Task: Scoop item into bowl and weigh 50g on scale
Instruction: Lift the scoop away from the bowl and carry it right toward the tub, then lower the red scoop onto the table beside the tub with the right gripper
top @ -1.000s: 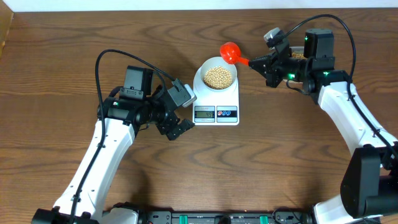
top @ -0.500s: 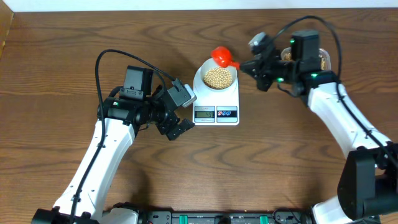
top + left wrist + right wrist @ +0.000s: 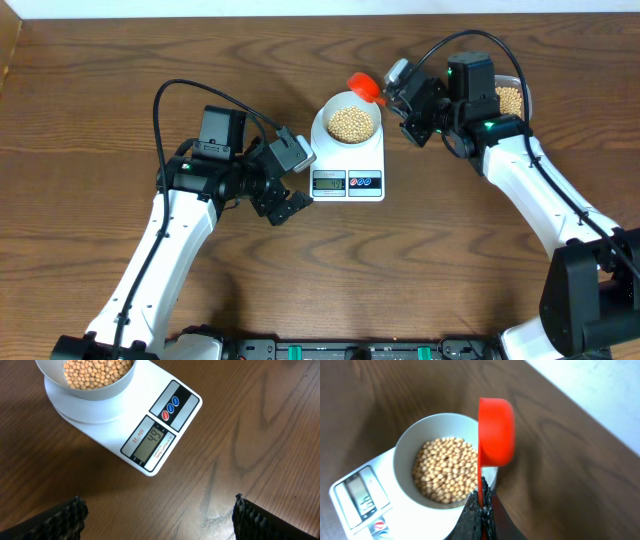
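Brown wooden table (image 3: 100, 80), from above: beans (image 3: 352, 124) fill the bowl (image 3: 325, 110) on the scale (image 3: 347, 182). Left wrist: the left gripper (image 3: 157, 507) hangs spread wide near the scale, whose display reads 49. Right wrist: the right gripper (image 3: 481, 515) pinches the handle of a red scoop (image 3: 496, 432), tipped sideways beside the bowl's rim.

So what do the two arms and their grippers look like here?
The left arm and right arm have white shells, black joints and a looping black cable. Small green lights glow on the right one. The left gripper and right gripper have black, ridged fingers.
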You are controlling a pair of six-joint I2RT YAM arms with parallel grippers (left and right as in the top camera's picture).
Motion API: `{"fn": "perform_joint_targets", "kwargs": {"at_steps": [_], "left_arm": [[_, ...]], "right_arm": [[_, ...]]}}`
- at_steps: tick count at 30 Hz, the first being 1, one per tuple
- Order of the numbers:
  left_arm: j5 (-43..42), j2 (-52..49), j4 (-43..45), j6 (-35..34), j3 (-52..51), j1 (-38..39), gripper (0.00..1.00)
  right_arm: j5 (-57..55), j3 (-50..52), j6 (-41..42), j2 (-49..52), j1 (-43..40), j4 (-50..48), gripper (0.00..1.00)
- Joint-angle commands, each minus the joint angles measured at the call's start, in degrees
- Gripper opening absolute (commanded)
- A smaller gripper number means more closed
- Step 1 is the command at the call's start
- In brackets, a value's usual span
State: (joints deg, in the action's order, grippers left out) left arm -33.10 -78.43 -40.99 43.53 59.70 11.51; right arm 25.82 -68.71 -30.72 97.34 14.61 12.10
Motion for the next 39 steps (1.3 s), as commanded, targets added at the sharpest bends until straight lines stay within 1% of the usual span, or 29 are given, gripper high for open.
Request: {"fn": "perform_joint_targets", "kwargs": {"at_steps": [1,7,18,23,29,32,34,37,39], "left_arm": [[-0.8,0.0,-0.1,0.4,1.3,-0.2,0.95],[-0.8,0.0,-0.1,0.4,1.3,-0.2,0.95],[-0.8,0.0,0.0,0.4,1.3,-0.2,0.95],[-0.8,0.0,-0.1,0.4,1.3,-0.2,0.95],[-0.8,0.0,0.0,0.4,1.3,-0.2,0.95],[-0.8,0.0,0.0,0.4,1.3,-0.2,0.95],[-0.8,0.0,-0.1,0.4,1.3,-0.2,0.95],[-0.8,0.0,-0.1,0.4,1.3,-0.2,0.95],[-0.8,0.0,-0.1,0.4,1.3,-0.2,0.95]], "right_arm": [[-1.0,0.1,-1.0,-3.2,0.2,-1.9,0.01],[-1.1,0.1,0.5,-5.6,-1.5,-6.0,0.01],[-2.0,0.1,1.4,-5.9,-5.5,-6.4,0.01],[-2.0,0.1,8.9,-5.9,-9.3,-6.7,0.01],[-1.9,0.1,23.9,-6.1,-16.2,-8.0,0.01],[-0.1,0.1,31.4,-7.1,-19.6,-8.5,0.01],[4.0,0.1,35.0,-8.0,-22.2,-7.9,0.01],[12.2,0.1,37.3,-9.6,-25.9,-5.4,0.01],[20.0,0.1,38.0,-11.1,-30.0,-1.2,0.01]]}}
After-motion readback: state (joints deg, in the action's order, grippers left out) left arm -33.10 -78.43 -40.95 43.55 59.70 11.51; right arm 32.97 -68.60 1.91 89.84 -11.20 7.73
